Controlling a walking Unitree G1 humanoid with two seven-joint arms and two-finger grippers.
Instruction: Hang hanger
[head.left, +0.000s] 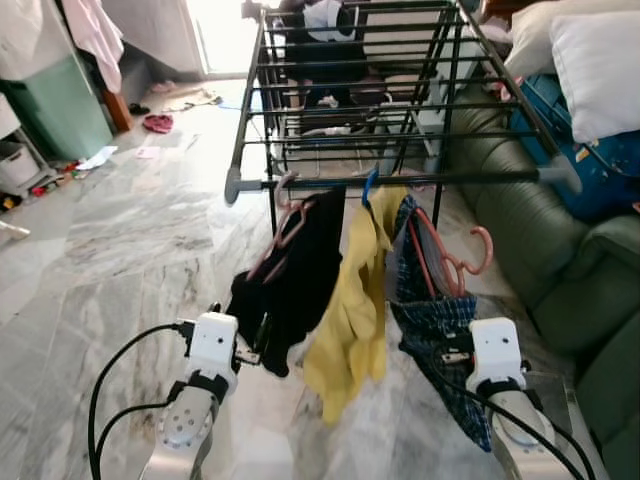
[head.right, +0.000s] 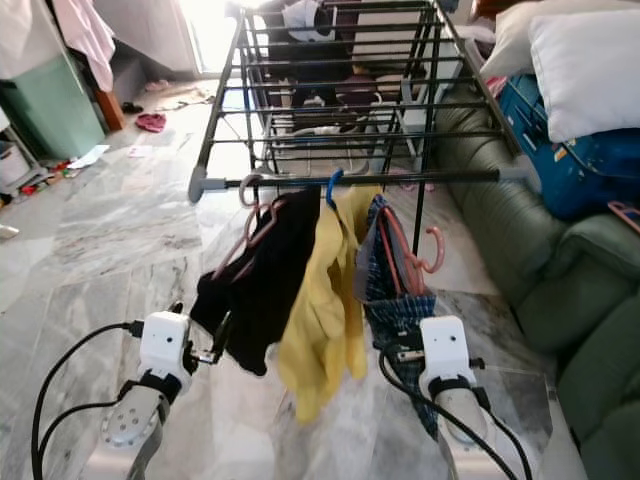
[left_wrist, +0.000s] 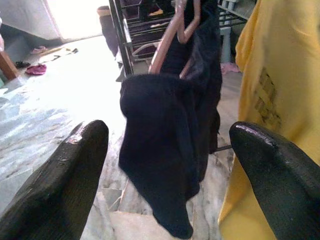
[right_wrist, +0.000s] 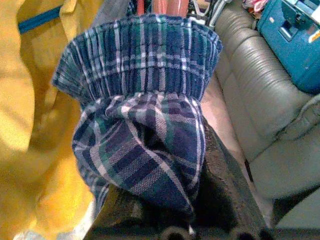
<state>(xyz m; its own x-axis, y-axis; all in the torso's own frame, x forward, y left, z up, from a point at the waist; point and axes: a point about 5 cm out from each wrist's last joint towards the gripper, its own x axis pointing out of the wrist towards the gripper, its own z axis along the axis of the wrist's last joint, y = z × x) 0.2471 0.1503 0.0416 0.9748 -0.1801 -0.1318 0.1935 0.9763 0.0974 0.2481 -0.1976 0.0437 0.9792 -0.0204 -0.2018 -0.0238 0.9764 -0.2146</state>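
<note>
Right wrist: claw (right_wrist: 165, 210) gripping plaid garment (right_wrist: 145, 100).

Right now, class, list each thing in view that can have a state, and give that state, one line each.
Black garment: hanging from rack on pink hanger.
Yellow garment: hanging from rack.
Plaid shorts: gripped, on salmon hanger.
Drying rack: unfolded, standing.
Left gripper: open, before black garment.
Right gripper: shut on plaid shorts.

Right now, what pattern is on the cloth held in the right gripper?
Navy plaid cloth with white and green lines; clearest in the right wrist view.
</note>
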